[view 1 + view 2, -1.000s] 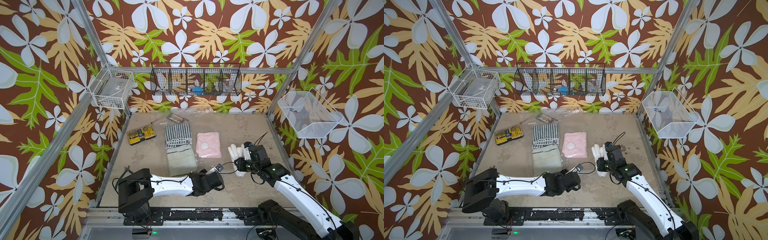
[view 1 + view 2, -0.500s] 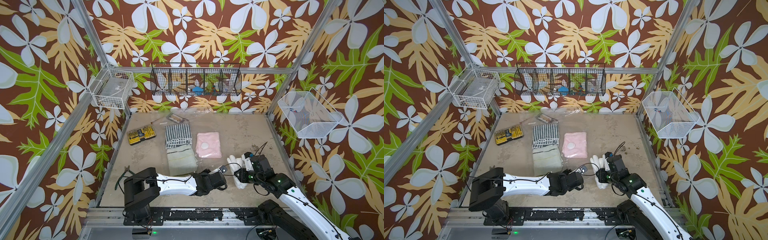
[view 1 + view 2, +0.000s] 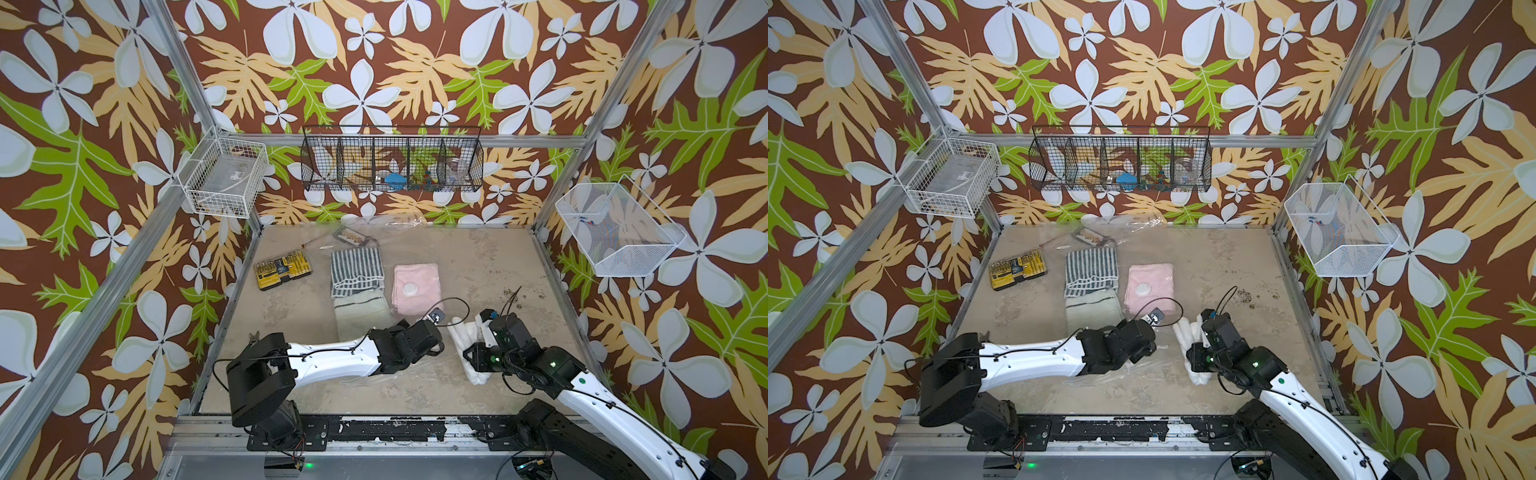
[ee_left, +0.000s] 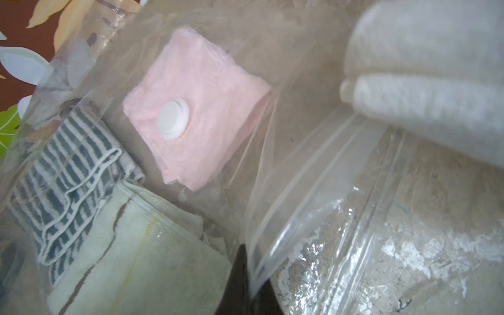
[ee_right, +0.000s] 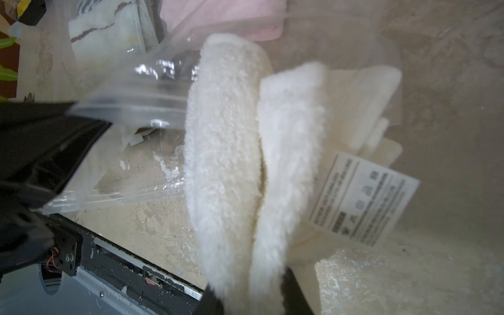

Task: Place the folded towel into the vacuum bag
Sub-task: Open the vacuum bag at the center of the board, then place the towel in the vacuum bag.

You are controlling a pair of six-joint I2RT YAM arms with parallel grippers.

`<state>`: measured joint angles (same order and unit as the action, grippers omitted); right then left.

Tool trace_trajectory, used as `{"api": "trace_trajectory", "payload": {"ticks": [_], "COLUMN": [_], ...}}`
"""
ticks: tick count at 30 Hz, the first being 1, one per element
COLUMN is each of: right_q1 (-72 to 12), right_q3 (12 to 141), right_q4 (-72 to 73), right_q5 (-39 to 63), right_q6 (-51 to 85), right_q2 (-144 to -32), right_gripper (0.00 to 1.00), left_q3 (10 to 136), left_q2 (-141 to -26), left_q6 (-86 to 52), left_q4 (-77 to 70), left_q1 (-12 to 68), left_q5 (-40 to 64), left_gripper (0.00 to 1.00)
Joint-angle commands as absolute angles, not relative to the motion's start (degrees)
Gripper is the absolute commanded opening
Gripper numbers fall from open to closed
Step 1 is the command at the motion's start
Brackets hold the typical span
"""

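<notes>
The vacuum bag [image 4: 313, 191] lies flat and transparent on the table, its white valve disc [image 4: 174, 120] over a pink towel [image 3: 415, 286] inside. A striped towel [image 3: 356, 268] and a pale green one [image 3: 361, 311] are in it too. My left gripper [image 4: 252, 275] is shut on the bag's zip edge and holds it up off the table. My right gripper [image 5: 251, 294] is shut on the folded white towel [image 5: 226, 163], which sits beside the bag's mouth in both top views [image 3: 465, 336] [image 3: 1185, 332]. A care label [image 5: 362, 199] hangs from this towel.
A yellow bit set [image 3: 282, 270] lies at the left, a small dark case [image 3: 353, 237] at the back under the plastic. Wire baskets hang on the left [image 3: 224, 178], back [image 3: 390, 166] and right [image 3: 615, 232] walls. The front rail [image 3: 374, 428] borders the table.
The left gripper has closed on the bag's edge after shifting a little toward the back. The right arm has drawn the white towel toward the front of the table.
</notes>
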<state>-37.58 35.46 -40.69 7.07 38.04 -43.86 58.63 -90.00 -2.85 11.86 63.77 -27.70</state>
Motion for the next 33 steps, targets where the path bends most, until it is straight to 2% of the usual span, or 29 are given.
{"api": "trace_trajectory", "payload": {"ticks": [1,4,8,11,17,19,20,24,25,28,33], "right_q1": [-45.29,-54.09,-59.05,-58.52,-51.18,-49.34,-49.18,-49.13,-49.13,-49.13,-48.14], "right_q3": [36.83,37.24,38.67,38.89,39.11,38.91,39.00,40.61,40.60,39.02,35.01], "right_q4": [-39.45,-35.33,-28.74,-23.17,-16.16,-14.48,-14.00,-16.13,-16.69,-17.65,-21.05], "right_q5": [0.48,-3.04,-3.52,-5.10,-3.78,-3.46,-4.12,-5.05,-4.91,-3.79,-2.15], "right_q6": [42.80,45.23,44.13,43.41,38.26,36.25,35.60,35.43,35.84,37.22,42.21], "right_q2": [-44.95,-48.61,-56.36,-59.48,-65.44,-68.43,-69.72,-76.45,-77.42,-76.29,-67.11], "right_gripper": [0.11,0.11,0.11,0.11,0.11,0.14,0.18,0.60,0.68,0.76,0.79], "left_q3": [61.20,63.76,66.20,66.12,64.46,64.34,64.13,62.78,62.38,61.36,61.04], "left_q2": [-88.77,-89.25,-89.48,-88.67,-87.19,-87.19,-87.23,-87.54,-87.46,-87.14,-86.84], "left_q6": [-1.93,-2.75,-5.18,-6.14,-6.68,-6.77,-6.92,-7.43,-7.60,-7.73,-7.55], "left_q4": [11.02,11.73,13.04,13.05,11.99,11.87,11.65,10.99,10.94,10.61,10.90], "left_q1": [61.44,60.49,59.60,59.41,59.41,59.41,59.41,59.41,59.45,59.41,59.48], "left_q5": [-21.44,-19.07,-17.31,-15.73,-13.93,-13.74,-13.63,-13.79,-13.84,-13.96,-13.82], "left_gripper": [0.00,0.00,0.00,0.00,0.00,0.00,0.00,0.00,0.00,0.00,0.00]}}
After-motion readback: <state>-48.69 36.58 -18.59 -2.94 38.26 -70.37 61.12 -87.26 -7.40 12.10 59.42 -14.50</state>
